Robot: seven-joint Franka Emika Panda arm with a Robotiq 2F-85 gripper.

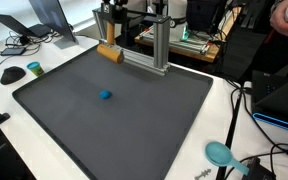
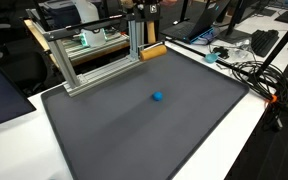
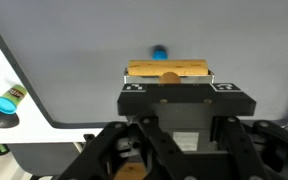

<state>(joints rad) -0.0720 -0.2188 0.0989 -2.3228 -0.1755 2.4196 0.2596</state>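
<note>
Wooden roller with a handle hangs high above the gray mat (image 1: 134, 125) in an exterior view. The gripper (image 1: 108, 40) holds it from above. A small blue ball (image 1: 105, 96) lies alone mid-mat, well apart from the roller, and a teal round thing (image 1: 219, 152) rests off the mat on the white table.

Same story from the opposite side in an exterior view: roller (image 2: 154, 50) held up in the gripper, ball (image 2: 157, 97) out in the middle.

Wrist view settles it: the fingers are closed on the roller's handle, and the roller lies crosswise beyond them. My guess is it's gripped by its handle because that's the part meant for holding. The ball (image 3: 160, 52) peeks out just past the roller.
</note>
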